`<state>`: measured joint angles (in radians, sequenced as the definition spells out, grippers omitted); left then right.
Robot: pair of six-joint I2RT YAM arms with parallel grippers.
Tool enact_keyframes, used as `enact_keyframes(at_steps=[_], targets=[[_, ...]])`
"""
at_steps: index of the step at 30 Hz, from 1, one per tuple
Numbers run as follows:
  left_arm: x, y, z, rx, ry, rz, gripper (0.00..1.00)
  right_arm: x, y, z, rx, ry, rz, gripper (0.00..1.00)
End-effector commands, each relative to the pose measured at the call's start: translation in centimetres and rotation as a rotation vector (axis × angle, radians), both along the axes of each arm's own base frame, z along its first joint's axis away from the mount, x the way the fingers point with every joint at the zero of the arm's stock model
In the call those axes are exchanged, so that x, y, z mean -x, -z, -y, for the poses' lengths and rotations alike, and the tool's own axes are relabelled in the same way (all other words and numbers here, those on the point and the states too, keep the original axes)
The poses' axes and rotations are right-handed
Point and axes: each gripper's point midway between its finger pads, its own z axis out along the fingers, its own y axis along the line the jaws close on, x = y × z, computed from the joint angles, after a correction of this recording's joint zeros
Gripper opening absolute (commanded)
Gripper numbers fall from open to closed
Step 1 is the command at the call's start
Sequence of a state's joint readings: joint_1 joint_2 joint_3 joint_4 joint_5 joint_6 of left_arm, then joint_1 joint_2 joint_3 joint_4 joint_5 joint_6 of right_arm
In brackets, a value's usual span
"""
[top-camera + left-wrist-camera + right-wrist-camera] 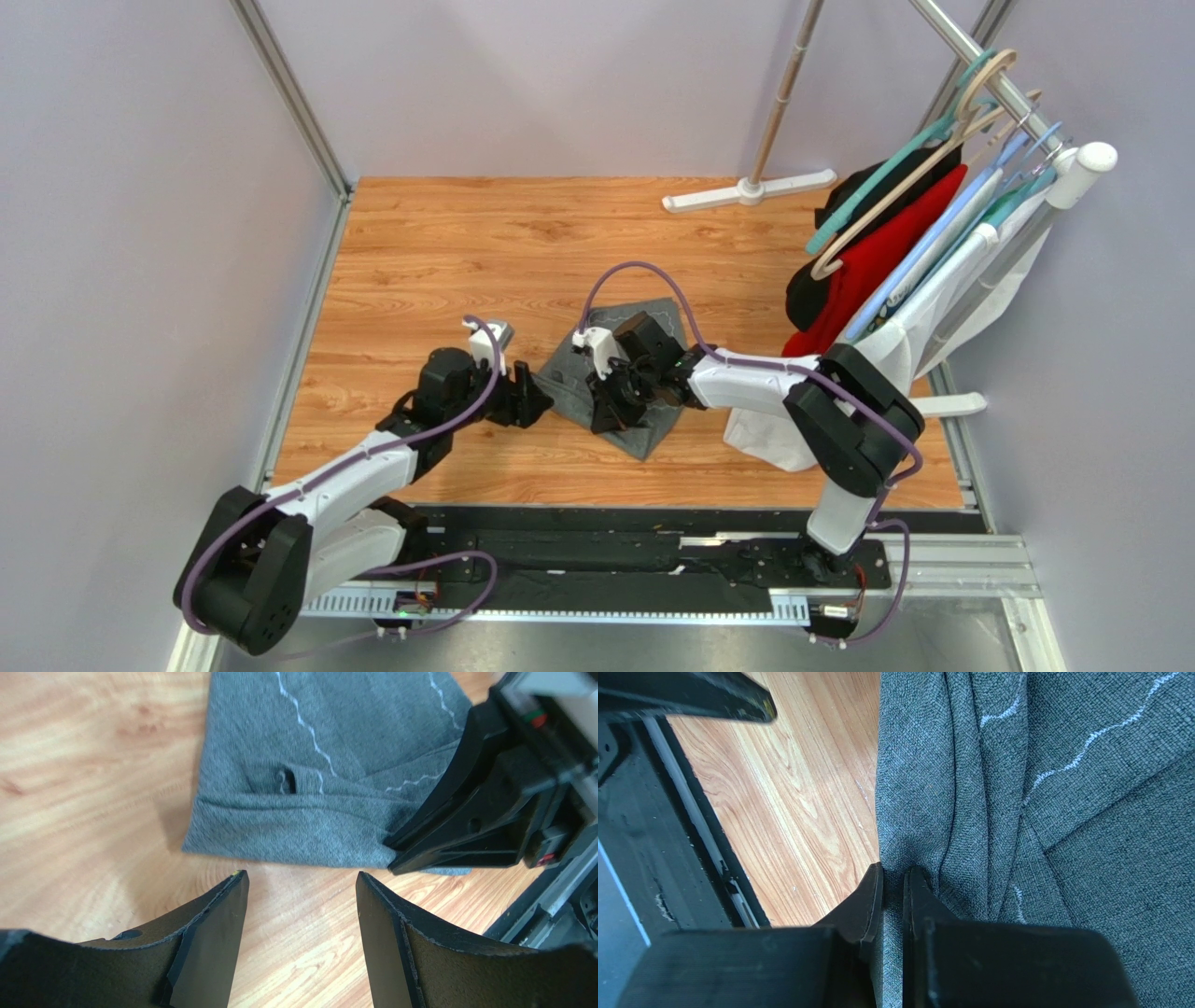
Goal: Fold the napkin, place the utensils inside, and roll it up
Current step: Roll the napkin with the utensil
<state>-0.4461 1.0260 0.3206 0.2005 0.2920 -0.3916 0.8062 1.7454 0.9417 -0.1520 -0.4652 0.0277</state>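
Observation:
The dark grey napkin (648, 420) lies folded and creased on the wooden table, mid-table, partly under my right arm. It also shows in the left wrist view (316, 777) and the right wrist view (1053, 812), with its pale stitched line visible. My right gripper (612, 408) is shut on a fold at the napkin's edge (893, 875). My left gripper (532, 403) is open and empty, just left of the napkin, its fingertips (235, 889) over bare wood a little short of the cloth's edge. No utensils are in view.
A clothes rack (982, 84) with red, black and white garments (884, 252) on hangers stands at the right. A white stand base (751, 192) sits at the back. A white cloth (765, 427) lies under my right arm. The table's front rail (631, 560) is near.

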Motion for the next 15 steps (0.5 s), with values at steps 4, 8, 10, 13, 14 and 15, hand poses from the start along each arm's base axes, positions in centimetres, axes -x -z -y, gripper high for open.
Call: enact_keyframes(at_steps=[4,8,10,13,14,15], targets=[[0.9,0.8,1.0,0.026,-0.025,-0.051,0.68,-0.4,-1.3,-1.0,-0.102,0.021,-0.087,0.0],[0.5,1.2,1.7,0.048,-0.035,-0.062,0.7,-0.6,-1.4,-0.8,-0.125,0.027,-0.116,0.0],[0.3,2.0,1.9,0.046,-0.044,-0.084,0.7,-0.5,-1.4,-1.0,-0.154,0.027,-0.142,0.0],[-0.3,2.3,2.6,0.054,-0.054,-0.099,0.7,-0.8,-1.2,-0.8,-0.172,0.04,-0.158,0.0],[-0.4,2.4,2.8,0.064,-0.064,-0.109,0.7,-0.8,-1.2,-0.8,-0.174,0.043,-0.158,0.0],[-0.5,2.9,2.8,0.064,-0.074,-0.122,0.71,-0.7,-1.0,-0.5,-0.172,0.047,-0.168,0.0]])
